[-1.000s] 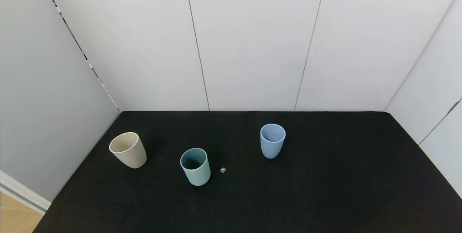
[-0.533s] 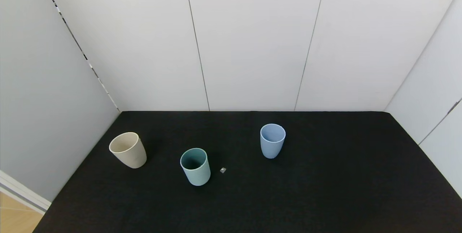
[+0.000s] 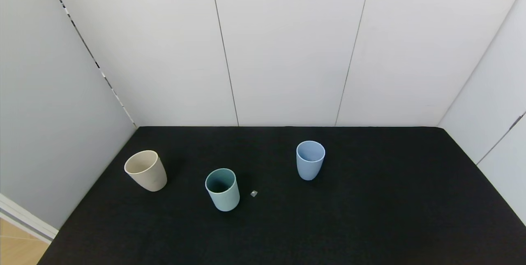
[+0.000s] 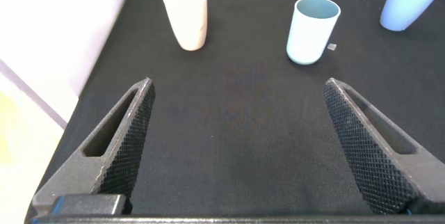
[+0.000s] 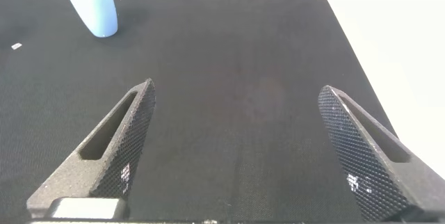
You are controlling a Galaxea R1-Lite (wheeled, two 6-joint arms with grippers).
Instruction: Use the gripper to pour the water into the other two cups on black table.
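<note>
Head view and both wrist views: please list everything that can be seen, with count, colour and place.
Black table: one, black, fills the lower part of the head view.
Beige cup: one, cream, upright, toward the table's left edge.
Teal cup: one, teal-green, upright, right of the beige cup and nearer the robot.
Blue cup: one, light blue, upright, right of the teal cup and farther back.
Small chip: one, grey, on the table beside the teal cup.
Wall panels: white, behind the table.
Left gripper: black fingers apart, empty, above the table.
Right gripper: black fingers apart, empty, above the table.
</note>
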